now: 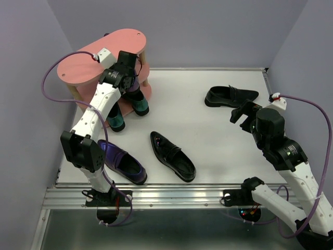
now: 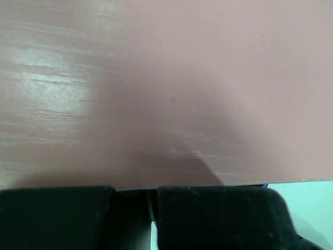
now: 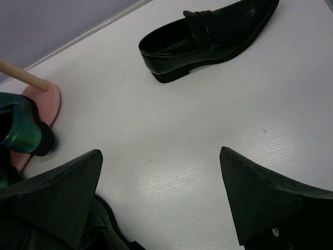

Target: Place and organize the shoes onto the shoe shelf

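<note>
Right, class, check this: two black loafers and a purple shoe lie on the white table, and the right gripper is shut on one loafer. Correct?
No. The right gripper is open and holds nothing: the right wrist view shows its fingers spread wide over the white table. The rest stands: the middle black loafer, the far black loafer and the purple shoe lie on that table.

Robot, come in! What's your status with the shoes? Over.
Left end effector shut, at the shoe shelf. Right end effector open, empty. Green pair on bottom board. Two black loafers and one purple loafer on the table.
</note>
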`<state>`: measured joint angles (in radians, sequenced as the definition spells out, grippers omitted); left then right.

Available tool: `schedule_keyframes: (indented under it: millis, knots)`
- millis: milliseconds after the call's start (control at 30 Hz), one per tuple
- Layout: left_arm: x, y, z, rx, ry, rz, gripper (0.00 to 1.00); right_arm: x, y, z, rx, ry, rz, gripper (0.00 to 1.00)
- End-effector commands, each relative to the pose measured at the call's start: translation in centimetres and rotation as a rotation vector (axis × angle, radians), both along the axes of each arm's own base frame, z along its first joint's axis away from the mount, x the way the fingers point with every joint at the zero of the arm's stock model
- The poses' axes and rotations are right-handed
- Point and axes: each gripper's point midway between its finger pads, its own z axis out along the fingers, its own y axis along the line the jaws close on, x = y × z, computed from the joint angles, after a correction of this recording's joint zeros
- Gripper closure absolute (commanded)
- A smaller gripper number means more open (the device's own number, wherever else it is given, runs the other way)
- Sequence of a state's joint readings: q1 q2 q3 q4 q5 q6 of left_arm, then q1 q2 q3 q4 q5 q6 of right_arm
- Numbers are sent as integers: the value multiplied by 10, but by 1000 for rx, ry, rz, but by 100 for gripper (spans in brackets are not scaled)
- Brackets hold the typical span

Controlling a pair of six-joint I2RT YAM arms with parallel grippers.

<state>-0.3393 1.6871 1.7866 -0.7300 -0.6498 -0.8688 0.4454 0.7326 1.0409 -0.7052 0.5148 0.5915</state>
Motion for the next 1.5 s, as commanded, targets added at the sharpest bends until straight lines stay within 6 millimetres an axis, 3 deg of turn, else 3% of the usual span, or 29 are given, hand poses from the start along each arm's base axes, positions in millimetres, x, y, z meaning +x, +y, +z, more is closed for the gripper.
schedule_keyframes:
  millis: [0, 233, 433, 800, 1000, 1167, 1467]
  knots:
    - [34, 8, 28, -75, -170, 87, 100, 0, -3, 16, 16, -43, -12, 0]
    - [38, 5, 21, -81, -144, 79, 95, -1, -4, 17, 14, -45, -13, 0]
    - [38, 2, 22, -86, -143, 60, 63, -1, -4, 18, 16, -47, -12, 0]
    - [30, -4, 40, -101, -169, -12, 55, 0, -1, 19, 22, -49, -4, 0]
    - [18, -16, 28, -121, -144, -99, 54, 2, 2, 17, 31, -49, 8, 0]
    - [6, -20, 13, -129, -118, -139, 43, 4, 6, 15, 38, -42, 24, 0]
    - [-3, -28, 25, -144, -147, -192, 36, 3, 9, 14, 47, -43, 34, 0]
